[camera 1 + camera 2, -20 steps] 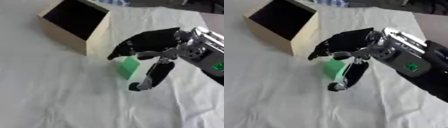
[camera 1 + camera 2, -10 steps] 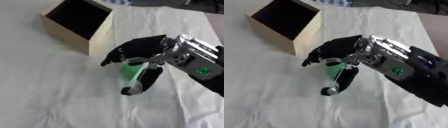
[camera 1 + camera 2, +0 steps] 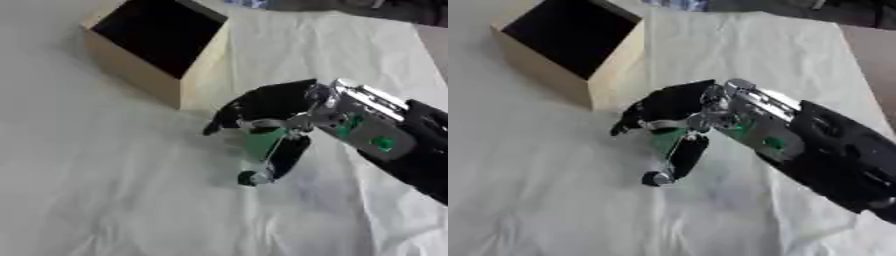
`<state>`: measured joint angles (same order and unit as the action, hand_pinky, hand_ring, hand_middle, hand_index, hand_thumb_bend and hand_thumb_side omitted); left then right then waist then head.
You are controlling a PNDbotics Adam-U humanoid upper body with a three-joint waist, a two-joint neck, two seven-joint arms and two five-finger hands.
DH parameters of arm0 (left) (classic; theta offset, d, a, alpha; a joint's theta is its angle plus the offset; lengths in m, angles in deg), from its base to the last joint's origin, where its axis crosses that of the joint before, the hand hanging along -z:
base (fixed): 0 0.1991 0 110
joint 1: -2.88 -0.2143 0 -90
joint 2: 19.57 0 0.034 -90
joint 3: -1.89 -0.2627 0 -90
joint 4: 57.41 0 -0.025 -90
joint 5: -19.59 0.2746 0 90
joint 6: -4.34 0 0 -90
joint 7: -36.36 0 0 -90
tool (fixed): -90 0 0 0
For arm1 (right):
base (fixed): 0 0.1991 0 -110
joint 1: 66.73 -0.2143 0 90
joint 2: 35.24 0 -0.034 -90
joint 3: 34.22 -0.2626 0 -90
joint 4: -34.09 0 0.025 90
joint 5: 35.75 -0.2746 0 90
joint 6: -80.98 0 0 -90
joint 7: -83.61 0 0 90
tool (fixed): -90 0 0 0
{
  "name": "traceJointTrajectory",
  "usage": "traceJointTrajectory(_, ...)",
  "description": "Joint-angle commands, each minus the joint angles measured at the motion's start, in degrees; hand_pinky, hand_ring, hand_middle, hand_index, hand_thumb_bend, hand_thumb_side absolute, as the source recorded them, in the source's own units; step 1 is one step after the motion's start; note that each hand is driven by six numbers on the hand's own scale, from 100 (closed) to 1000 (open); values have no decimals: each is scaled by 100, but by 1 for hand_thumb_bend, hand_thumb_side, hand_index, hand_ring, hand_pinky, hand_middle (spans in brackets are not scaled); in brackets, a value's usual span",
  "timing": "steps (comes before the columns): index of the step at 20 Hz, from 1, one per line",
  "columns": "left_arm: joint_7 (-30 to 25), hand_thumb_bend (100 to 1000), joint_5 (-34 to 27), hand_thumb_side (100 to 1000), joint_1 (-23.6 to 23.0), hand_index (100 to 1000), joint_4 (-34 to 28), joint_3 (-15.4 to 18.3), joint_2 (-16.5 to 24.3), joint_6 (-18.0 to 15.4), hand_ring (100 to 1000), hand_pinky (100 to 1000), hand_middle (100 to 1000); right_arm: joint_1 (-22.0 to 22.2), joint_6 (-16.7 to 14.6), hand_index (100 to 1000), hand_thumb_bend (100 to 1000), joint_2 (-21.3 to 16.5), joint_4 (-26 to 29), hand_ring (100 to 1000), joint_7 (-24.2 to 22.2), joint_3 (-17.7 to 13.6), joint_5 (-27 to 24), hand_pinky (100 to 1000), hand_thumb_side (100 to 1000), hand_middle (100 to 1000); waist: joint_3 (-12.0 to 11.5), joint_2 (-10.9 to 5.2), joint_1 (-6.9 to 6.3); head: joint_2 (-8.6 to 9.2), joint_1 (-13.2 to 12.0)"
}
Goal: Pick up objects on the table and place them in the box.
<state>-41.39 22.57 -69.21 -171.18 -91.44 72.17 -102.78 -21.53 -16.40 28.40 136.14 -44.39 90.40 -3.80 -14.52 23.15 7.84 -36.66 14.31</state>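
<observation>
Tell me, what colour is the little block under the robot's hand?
Green block, best in the left eye view.

Box (image 3: 140,75): pale tan wood outside, black inside.
Block (image 3: 262,142): plain green, no pattern.
Right hand (image 3: 267,105): black fingers and palm, silver wrist joints, small green patches on forearm.
Cloth (image 3: 96,190): plain white, creased, grey shadows.
Table edge (image 3: 433,45): brownish-grey, upper right corner.

White cloth (image 3: 105,190) — maybe creased.
</observation>
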Motion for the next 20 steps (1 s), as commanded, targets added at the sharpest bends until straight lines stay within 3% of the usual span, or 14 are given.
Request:
traceJointTrajectory(1,-15,239,10,586,33,811,-81,8,62,13,724,588,766,-44,-75,966,309,-186,-3,884,12,-99,20,839,464,837,21,-100,-52,55,11)
traceJointTrajectory(12,-25,236,20,588,16,811,-81,6,66,30,724,589,766,70,-77,986,384,-708,260,914,-236,-526,-37,854,439,876,122,-121,-56,84,-4)
traceJointTrajectory(20,-28,231,16,591,9,811,-81,1,47,43,724,588,766,92,-105,960,344,-612,-161,899,-57,-574,-44,836,438,844,109,-103,-73,107,22)
